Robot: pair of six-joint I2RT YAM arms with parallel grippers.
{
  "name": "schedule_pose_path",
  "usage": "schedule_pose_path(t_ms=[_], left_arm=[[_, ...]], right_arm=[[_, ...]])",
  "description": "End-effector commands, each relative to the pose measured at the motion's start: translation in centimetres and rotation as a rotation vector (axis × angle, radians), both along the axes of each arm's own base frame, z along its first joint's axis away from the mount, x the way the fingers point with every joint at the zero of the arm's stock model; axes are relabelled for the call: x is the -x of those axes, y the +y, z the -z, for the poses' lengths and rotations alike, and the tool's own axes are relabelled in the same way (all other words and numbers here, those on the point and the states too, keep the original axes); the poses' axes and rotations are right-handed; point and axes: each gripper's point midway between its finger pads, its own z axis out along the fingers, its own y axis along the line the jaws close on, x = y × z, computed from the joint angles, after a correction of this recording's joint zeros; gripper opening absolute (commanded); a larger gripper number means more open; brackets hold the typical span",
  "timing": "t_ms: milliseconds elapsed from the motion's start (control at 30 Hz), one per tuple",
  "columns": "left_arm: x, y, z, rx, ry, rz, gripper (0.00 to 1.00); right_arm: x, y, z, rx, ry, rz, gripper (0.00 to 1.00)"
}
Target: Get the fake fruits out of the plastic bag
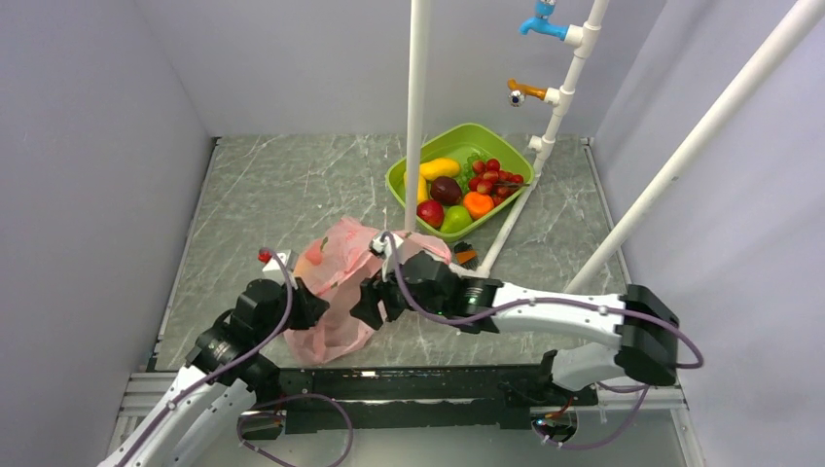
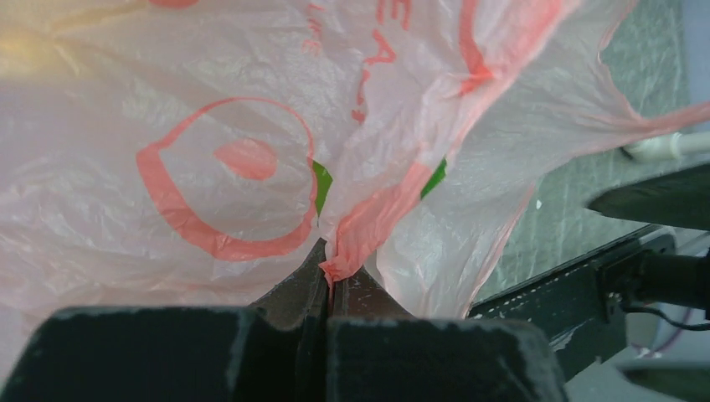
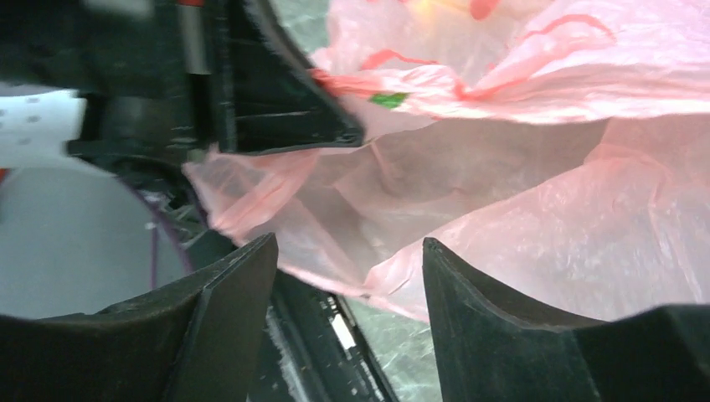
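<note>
The pink plastic bag [image 1: 336, 282] lies crumpled on the table between my two grippers. My left gripper [image 1: 313, 309] is shut on a bunched fold of the bag [image 2: 368, 226], its fingertips [image 2: 311, 276] pressed together. My right gripper [image 1: 373, 304] is open beside the bag's near right side. The bag's loose edge [image 3: 393, 276] hangs just ahead of its spread jaws [image 3: 349, 243], untouched. Small green patches [image 2: 322, 186] and a yellowish shade show through the film; I cannot tell what is inside. A red grape cluster [image 1: 491, 177], a red apple [image 1: 430, 212] and a green pear [image 1: 455, 219] lie in the green tub [image 1: 506, 141].
The tub also holds a yellow mango [image 1: 440, 168], a dark maroon fruit [image 1: 447, 189], an orange fruit [image 1: 478, 203] and green grapes [image 1: 471, 160]. A white upright pipe [image 1: 418, 117] stands just behind the bag. A slanted pipe with taps [image 1: 559, 97] is right of the tub. A small black-orange item [image 1: 465, 255] lies nearby.
</note>
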Motion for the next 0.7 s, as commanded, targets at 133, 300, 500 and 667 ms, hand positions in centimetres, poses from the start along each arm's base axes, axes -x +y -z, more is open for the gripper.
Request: schedule_pose_path(t_ms=[133,300,500,667], left_arm=[[0.5,-0.6,-0.6,0.201,0.024,-0.096,0.00],[-0.3,0.4,-3.9,0.175,-0.082,-0.119,0.00],[-0.9,0.1,-8.1,0.199,-0.223,-0.072,0.00],[-0.8,-1.1,-9.8,0.203,-0.259,0.011,0.00]], right_arm=[[-3.4,2.5,5.9,0.084,-0.012,0.084,0.53],[-3.1,2.7,7.5,0.058,0.000,0.063,0.60],[-5.8,5.2,7.0,-0.043,0.055,0.130,0.72],[-7.9,7.7,6.7,-0.117,0.071,0.175,0.85]])
